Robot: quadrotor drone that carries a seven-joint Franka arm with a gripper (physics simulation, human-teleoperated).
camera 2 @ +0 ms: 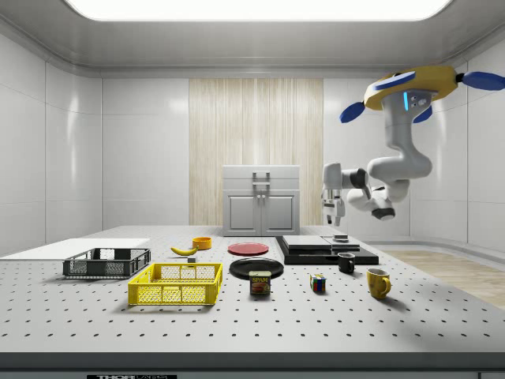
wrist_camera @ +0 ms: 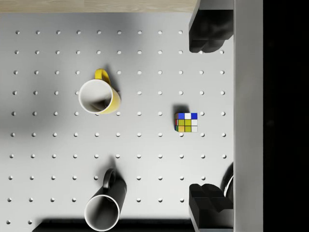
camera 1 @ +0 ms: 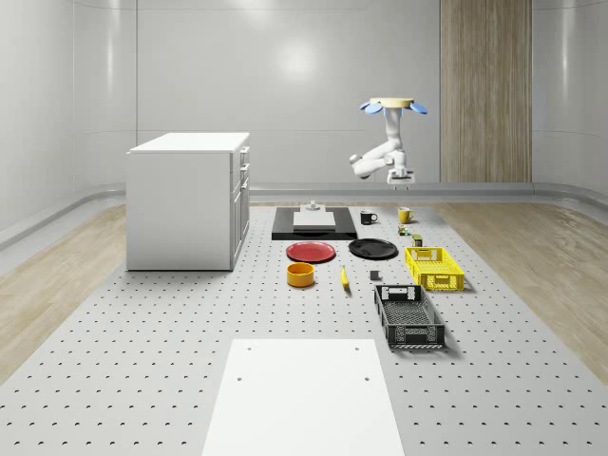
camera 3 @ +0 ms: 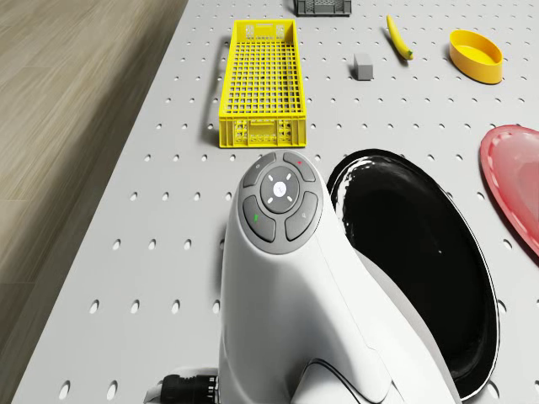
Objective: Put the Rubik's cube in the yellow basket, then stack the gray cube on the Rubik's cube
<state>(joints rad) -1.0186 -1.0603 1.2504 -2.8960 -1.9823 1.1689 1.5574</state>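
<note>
The Rubik's cube (wrist_camera: 186, 122) lies on the perforated table near the yellow mug (wrist_camera: 99, 96) and the black mug (wrist_camera: 103, 208); I also see the Rubik's cube (camera 2: 318, 283) in the side view. The yellow basket (camera 1: 439, 281) (camera 2: 175, 294) (camera 3: 260, 132) stands nearer the front on the whole-scene view's right. The small gray cube (camera 1: 374, 276) (camera 3: 364, 66) sits just beside it. My drone (camera 1: 391, 104) hovers high over the mugs' end of the table. My gripper (camera 2: 332, 212) (wrist_camera: 207, 120) hangs open well above the Rubik's cube, holding nothing.
A black crate (camera 1: 408, 316) sits in front of the basket. A black plate (camera 1: 372, 249), red plate (camera 1: 312, 252), orange bowl (camera 1: 300, 275) and banana (camera 1: 344, 276) lie mid-table. A can (camera 2: 259, 283) stands between the Rubik's cube and the basket. A white cabinet (camera 1: 188, 199) rises at the left.
</note>
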